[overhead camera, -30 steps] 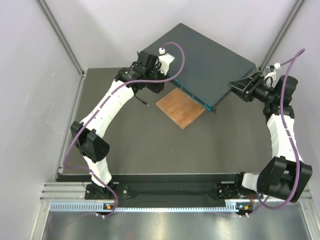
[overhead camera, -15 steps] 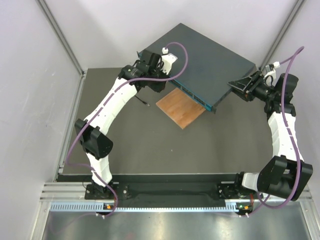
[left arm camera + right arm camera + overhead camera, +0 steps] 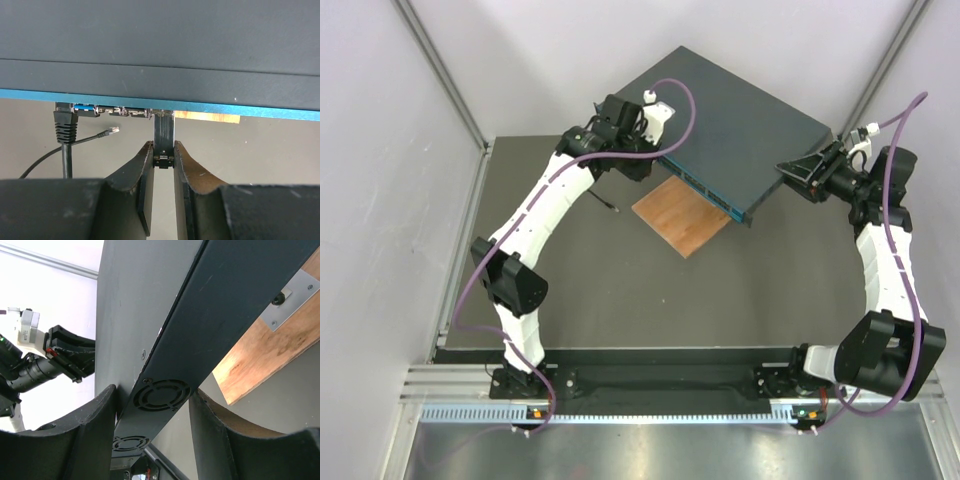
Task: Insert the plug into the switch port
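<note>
**Plug held at the switch's front**

The left gripper (image 3: pixel 163 162) pinches the black plug (image 3: pixel 163 137), its tip meeting the teal front of the switch (image 3: pixel 740 115), which is held up toward 12 o'clock, well above the table (image 3: pixel 620 290). At the switch's 3 o'clock corner, the right gripper (image 3: pixel 788 170) clasps its side wall.

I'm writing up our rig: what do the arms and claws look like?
The left arm and right arm both have white link shells with black joints and a purple cable looping along each. The left claw and right claw each have two black wedge-shaped fingers.
</note>
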